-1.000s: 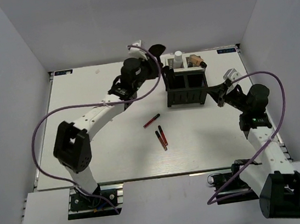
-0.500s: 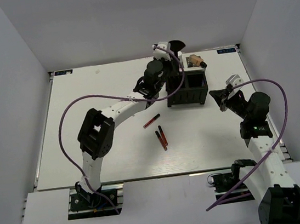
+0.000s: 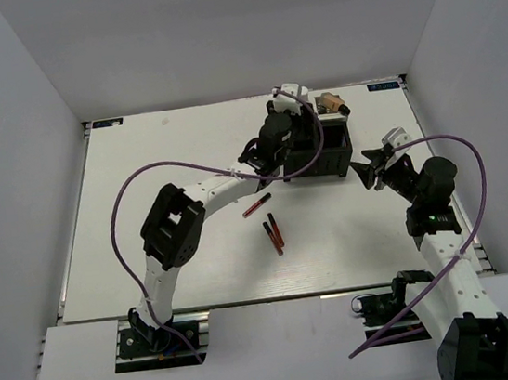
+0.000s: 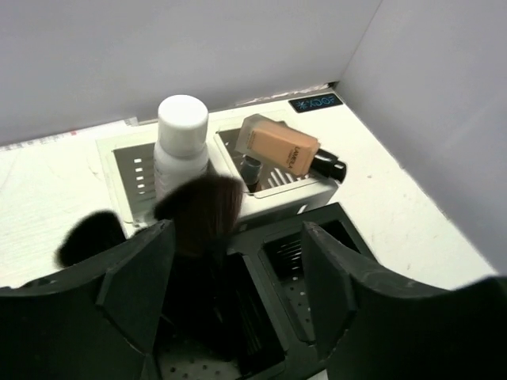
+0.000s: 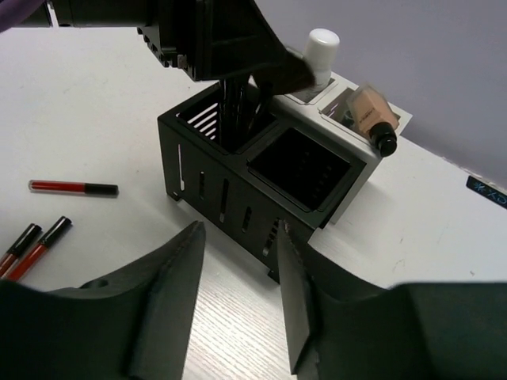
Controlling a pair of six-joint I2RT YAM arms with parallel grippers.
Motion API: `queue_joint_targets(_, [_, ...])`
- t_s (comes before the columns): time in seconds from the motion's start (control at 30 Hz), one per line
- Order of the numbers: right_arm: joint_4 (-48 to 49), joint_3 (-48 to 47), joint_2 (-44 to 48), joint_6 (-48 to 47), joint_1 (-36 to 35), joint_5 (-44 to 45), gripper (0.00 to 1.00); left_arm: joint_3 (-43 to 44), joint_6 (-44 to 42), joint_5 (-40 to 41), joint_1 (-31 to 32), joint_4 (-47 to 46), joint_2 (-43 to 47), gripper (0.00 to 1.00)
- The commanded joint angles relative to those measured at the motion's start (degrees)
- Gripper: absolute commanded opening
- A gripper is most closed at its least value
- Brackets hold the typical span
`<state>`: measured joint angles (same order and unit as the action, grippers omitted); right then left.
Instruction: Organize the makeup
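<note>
A black brush [image 4: 202, 214] stands head-up in the left front compartment of the black box [image 4: 317, 237], close to my left gripper's [image 4: 238, 269] left finger. That gripper hangs open over the box [image 3: 328, 150], jaws wide apart. A second brush head [image 4: 91, 237] shows left of it. Behind the box stand a white bottle [image 4: 182, 138] and a leaning tan bottle [image 4: 281, 146]. Three red-black pencils [image 3: 257, 205] [image 3: 273, 233] lie on the table left of the box. My right gripper [image 5: 238, 261] is open and empty, just off the box's [image 5: 269, 186] near right corner.
A white two-compartment tray [image 4: 305, 194] holding the bottles sits against the box's far side. The side walls close in at left and right, and the left arm [image 3: 207, 191] stretches across the table's middle toward the box.
My left gripper carried the brush right, over the box, lowered it into a compartment and opened. My right gripper went from shut to open and drew back slightly from the box.
</note>
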<state>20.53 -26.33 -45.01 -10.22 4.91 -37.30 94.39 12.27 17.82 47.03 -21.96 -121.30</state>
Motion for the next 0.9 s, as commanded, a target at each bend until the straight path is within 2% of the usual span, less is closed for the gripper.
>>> queue_joint_targets(0.0, [0.6, -0.5, -0.2, -0.5, 0.2, -0.8, 0.5, 0.1, -0.4, 1.6, 1.0, -1.9, 3.0, 0.76])
queue_joint_targets(0.07, [-0.5, -0.8, -0.5, -0.9, 0.1, -2.1, 0.51, 0.6, -0.4, 1.5, 1.0, -2.1, 4.0, 0.82])
queue_joint_targets(0.2, [-4.2, -2.5, -0.7, -4.1, -0.2, -7.9, 0.46, 1.3, -0.2, 0.5, 1.0, -2.1, 8.2, 0.82])
queue_joint_targets(0.27, [-6.6, -3.5, -1.2, -5.6, -0.3, -11.3, 0.38, 0.2, -0.3, 0.6, 1.0, -2.5, 10.9, 0.8])
queue_joint_targets(0.33, [-13.7, -6.0, -3.1, -8.7, -0.7, -16.1, 0.35, -3.1, -0.3, 0.6, 1.0, -2.9, 16.3, 0.73])
queue_joint_targets(0.37, [-16.5, -7.3, -4.2, -9.1, -1.9, -16.9, 0.33, -4.4, -0.1, 0.6, 1.0, -2.1, 18.4, 0.68])
queue_joint_targets(0.4, [-23.1, -10.6, -7.4, -9.5, -2.5, -17.9, 0.31, -5.8, 0.7, 0.6, 1.0, -1.3, 20.5, 0.54])
queue_joint_targets(0.43, [-26.1, -12.1, -9.1, -9.9, -3.1, -18.1, 0.28, -8.9, 1.6, 0.9, 0.3, 0.0, 24.8, 0.45])
queue_joint_targets(0.47, [-31.2, -14.9, -12.6, -11.7, -4.7, -17.7, 0.26, -12.3, 2.8, 0.8, -0.3, 2.9, 29.4, 0.28])
queue_joint_targets(0.5, [-32.8, -15.8, -14.0, -11.8, -7.6, -17.4, 0.26, -12.3, 3.5, 1.5, -0.3, 4.4, 29.4, 0.22])
queue_joint_targets(0.53, [-34.2, -16.6, -15.3, -13.5, -8.8, -16.8, 0.26, -15.8, 4.0, 3.1, -0.3, 6.4, 34.1, 0.16])
queue_joint_targets(0.6, [-36.2, -18.0, -18.2, -14.9, -15.2, -13.8, 0.28, -20.8, 7.8, 5.9, -0.3, 17.3, 40.7, 0.07])
queue_joint_targets(0.63, [-36.5, -18.4, -19.1, -14.9, -18.7, -12.3, 0.29, -22.7, 9.7, 7.2, -0.3, 17.4, 40.7, 0.07])
queue_joint_targets(0.67, [-36.7, -18.9, -20.4, -14.7, -20.4, -10.4, 0.3, -24.7, 13.2, 8.7, -0.3, 24.0, 44.9, 0.07])
queue_joint_targets(0.7, [-37.1, -19.8, -23.2, -14.1, -24.2, -6.2, 0.31, -26.6, 14.6, 8.7, -0.3, 26.7, 46.8, 0.1])
queue_joint_targets(0.73, [-38.3, -22.3, -25.1, -13.2, -28.2, -3.9, 0.35, -28.6, 15.9, 9.1, -0.3, 29.6, 48.8, 0.31])
queue_joint_targets(0.77, [-39.5, -24.2, -29.2, -11.9, -30.3, 1.0, 0.37, -32.3, 19.7, 9.5, -0.3, 35.6, 52.6, 0.42])
queue_joint_targets(0.8, [-40.6, -26.0, -31.2, -11.2, -36.0, 3.2, 0.39, -34.1, 21.8, 9.9, -0.3, 38.5, 54.6, 0.48])
queue_joint_targets(0.83, [-41.4, -28.6, -33.0, -10.3, -37.8, 5.5, 0.43, -35.7, 23.7, 10.1, -0.3, 43.3, 56.3, 0.57])
queue_joint_targets(0.87, [-40.9, -29.5, -36.2, -8.0, -39.3, 7.9, 0.45, -39.2, 27.9, 10.5, -0.3, 45.1, 60.5, 0.62])
